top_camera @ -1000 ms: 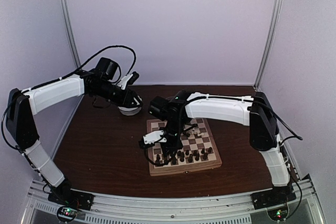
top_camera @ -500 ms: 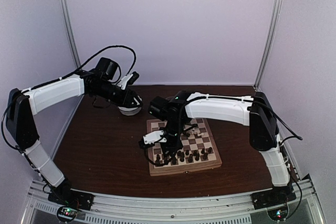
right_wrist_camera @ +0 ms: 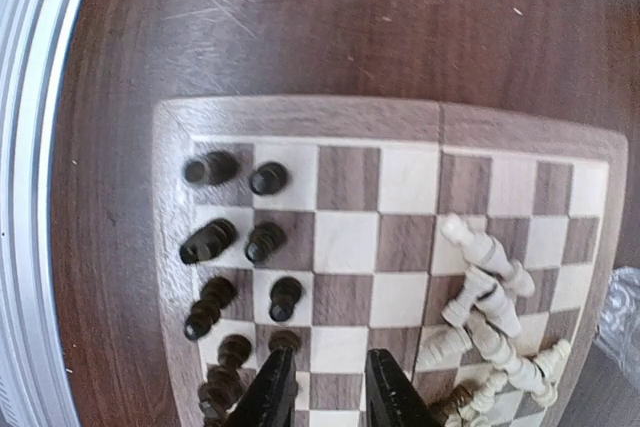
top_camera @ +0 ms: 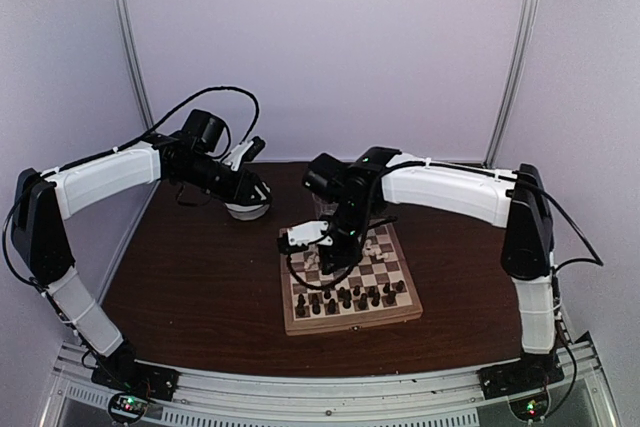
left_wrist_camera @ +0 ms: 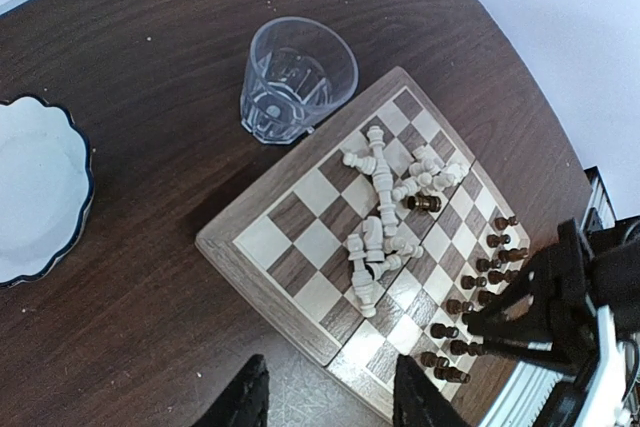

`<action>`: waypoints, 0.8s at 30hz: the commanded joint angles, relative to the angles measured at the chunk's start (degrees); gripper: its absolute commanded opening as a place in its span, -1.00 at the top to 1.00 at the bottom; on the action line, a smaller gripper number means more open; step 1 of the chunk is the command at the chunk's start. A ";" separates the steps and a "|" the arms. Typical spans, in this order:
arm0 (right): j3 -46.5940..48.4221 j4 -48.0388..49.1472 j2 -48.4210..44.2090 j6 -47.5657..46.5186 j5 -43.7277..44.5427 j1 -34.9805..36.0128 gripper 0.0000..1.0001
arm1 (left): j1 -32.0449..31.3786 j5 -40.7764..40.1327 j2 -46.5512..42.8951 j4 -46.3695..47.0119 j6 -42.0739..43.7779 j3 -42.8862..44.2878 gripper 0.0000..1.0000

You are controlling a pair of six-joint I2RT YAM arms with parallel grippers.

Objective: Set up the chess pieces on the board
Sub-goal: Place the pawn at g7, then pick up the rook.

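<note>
Dark-brown side is pretty much sorted, cream side not even started, so I'd call this roughly halfway.

The square light-wood chessboard with the brown and cream checks [top_camera: 350,326] sits on the dark brown tabletop [left_wrist_camera: 150,47] in front of my right arm. The little dark turned pieces [right_wrist_camera: 265,242] stand in two rows along the edge nearest my bases. I can't count them properly from these views, but the rows look mostly full. One stray dark piece [left_wrist_camera: 422,203] is lying on its side, mixed in with the other colour, so that row isn't completely finished.

The cream-white pieces [left_wrist_camera: 375,237] are all tipped over in a messy heap on the far half of the board, some touching or crossing each other. None of them stand on their home squares. That's the bulk of what's left: fish each one out, stand it up and line up two rows at the far edge.

My right gripper [right_wrist_camera: 328,357] hovers over the board near the dark rows, fingers a little apart with nothing between them. My left gripper [left_wrist_camera: 330,367] is off to the side, near the white scalloped bowl with the dark rim [left_wrist_camera: 40,197], fingers spread and empty too. A clear plastic cup [left_wrist_camera: 297,77] stands just beyond the middle of the board's far edge.
</note>
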 commanded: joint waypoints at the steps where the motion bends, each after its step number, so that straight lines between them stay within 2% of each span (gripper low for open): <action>1: -5.55 3.45 -4.61 3.56 2.69 -5.57 0.47 | 0.11 0.86 -1.70 2.06 -0.30 -0.21 0.14; 6: -11.64 8.60 -6.18 6.70 6.12 -8.98 0.47 | 0.11 1.07 -1.82 2.27 -0.42 -0.33 0.14; 13: -12.28 10.53 -3.79 9.14 9.31 -10.41 0.48 | 0.11 0.99 -1.63 2.33 -0.67 -0.43 0.13; 24: -11.67 10.03 -0.71 9.69 9.45 -10.73 0.44 | 0.11 1.25 -1.63 2.33 -0.78 -0.34 0.13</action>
